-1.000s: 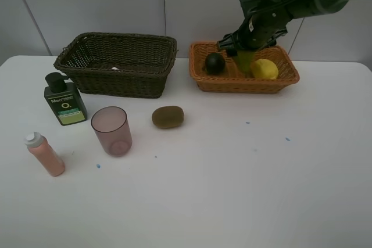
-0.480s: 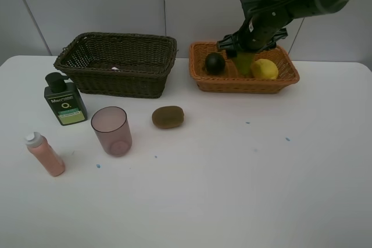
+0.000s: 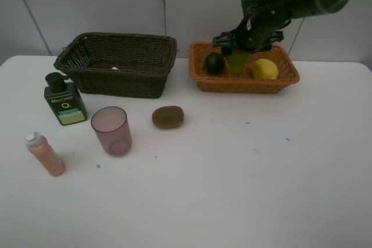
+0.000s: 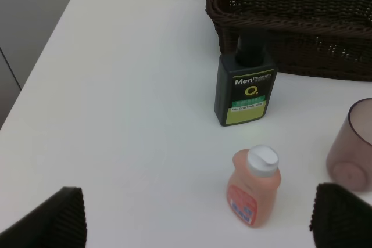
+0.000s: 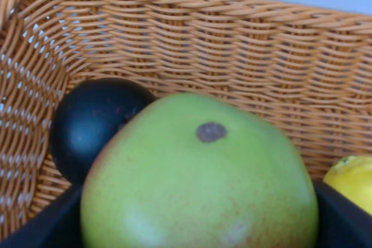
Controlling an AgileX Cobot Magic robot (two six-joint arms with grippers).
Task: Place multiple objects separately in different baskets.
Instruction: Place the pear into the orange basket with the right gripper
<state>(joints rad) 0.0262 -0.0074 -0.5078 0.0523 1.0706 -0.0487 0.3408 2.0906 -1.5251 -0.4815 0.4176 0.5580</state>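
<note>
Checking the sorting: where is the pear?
In the high view, at right rear: the pear is between the jaws of the right gripper in the tan basket, flanked by the dark fruit and lemon.

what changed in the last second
The right gripper, holding the pear, shifted slightly left over the orange basket, toward the dark fruit; nothing was let go. Lemon, kiwi, cup, green bottle, pink bottle and dark basket stayed put.
</note>
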